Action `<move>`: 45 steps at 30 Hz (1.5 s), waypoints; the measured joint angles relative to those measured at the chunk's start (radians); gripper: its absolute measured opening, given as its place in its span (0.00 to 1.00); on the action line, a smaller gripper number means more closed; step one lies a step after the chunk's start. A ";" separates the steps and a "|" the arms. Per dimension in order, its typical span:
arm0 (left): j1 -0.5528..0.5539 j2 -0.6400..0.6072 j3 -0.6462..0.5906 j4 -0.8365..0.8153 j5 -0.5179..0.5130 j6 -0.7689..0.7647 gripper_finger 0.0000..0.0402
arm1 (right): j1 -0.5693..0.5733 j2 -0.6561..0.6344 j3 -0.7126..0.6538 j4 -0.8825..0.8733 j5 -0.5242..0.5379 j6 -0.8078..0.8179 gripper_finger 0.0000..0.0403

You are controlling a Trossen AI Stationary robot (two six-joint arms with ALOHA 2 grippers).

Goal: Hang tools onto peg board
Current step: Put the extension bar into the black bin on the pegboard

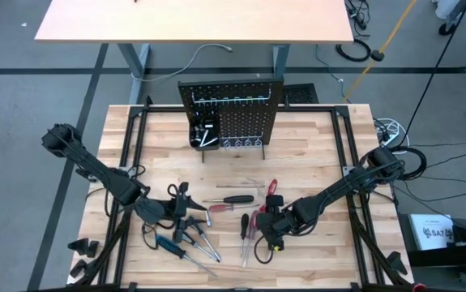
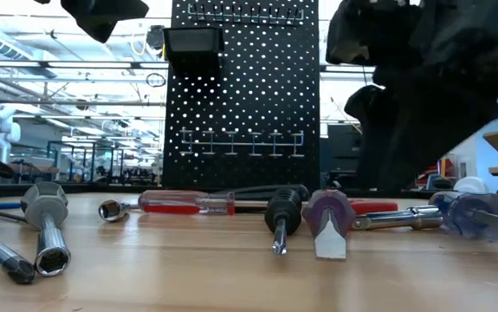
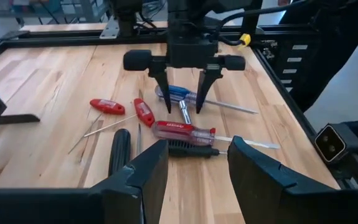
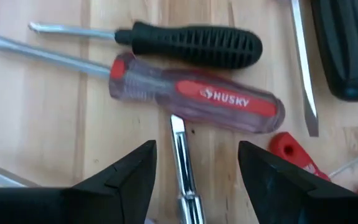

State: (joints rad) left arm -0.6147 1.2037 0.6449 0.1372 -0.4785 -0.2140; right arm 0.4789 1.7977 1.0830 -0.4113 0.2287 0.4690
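While both grippers stand apart and empty, the right gripper [image 4: 194, 177] hovers over the red Husky screwdriver [image 4: 197, 99]; the left gripper [image 3: 197, 168] waits nearby.

Screwdrivers and sockets lie along the tabletop [image 2: 188, 277] before the upright black peg board [image 2: 245, 95], a red-handled screwdriver [image 2: 186, 203] nearest it.

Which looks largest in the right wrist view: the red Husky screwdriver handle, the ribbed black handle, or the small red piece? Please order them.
1. Red Husky screwdriver handle
2. Ribbed black handle, only slightly shorter
3. Small red piece, partly cut off by the gripper finger
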 joint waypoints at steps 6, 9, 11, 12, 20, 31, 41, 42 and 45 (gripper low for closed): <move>0.001 0.081 0.000 0.085 0.005 0.064 0.42 | 0.006 0.000 -0.045 0.046 -0.015 0.026 0.54; 0.009 0.107 0.000 0.096 0.008 0.067 0.42 | 0.012 0.000 -0.073 0.071 -0.023 0.046 0.52; 0.022 0.112 0.000 0.097 0.009 0.069 0.42 | 0.014 0.000 -0.081 0.072 -0.023 0.056 0.50; 0.031 0.112 0.000 0.099 0.013 0.075 0.42 | 0.016 0.000 -0.087 0.072 -0.023 0.062 0.48; 0.099 0.112 0.000 0.196 0.126 0.147 0.42 | 0.016 -0.004 -0.142 0.113 -0.015 0.079 0.20; 0.118 0.112 0.000 0.199 0.170 0.144 0.42 | 0.016 -0.006 -0.147 0.106 -0.013 0.096 0.11; 0.117 0.112 0.000 0.199 0.200 0.150 0.42 | 0.031 -0.071 -0.120 0.058 -0.025 0.088 0.11; 0.117 0.112 0.000 0.203 0.206 0.150 0.42 | 0.034 -0.082 -0.119 0.057 -0.024 0.088 0.11; 0.117 0.112 0.000 0.244 0.236 0.162 0.42 | 0.040 -0.103 -0.119 0.070 -0.022 0.069 0.11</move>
State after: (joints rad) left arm -0.4976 1.3159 0.6453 0.3811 -0.2423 -0.0522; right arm 0.5194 1.6943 0.9638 -0.3410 0.2070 0.5379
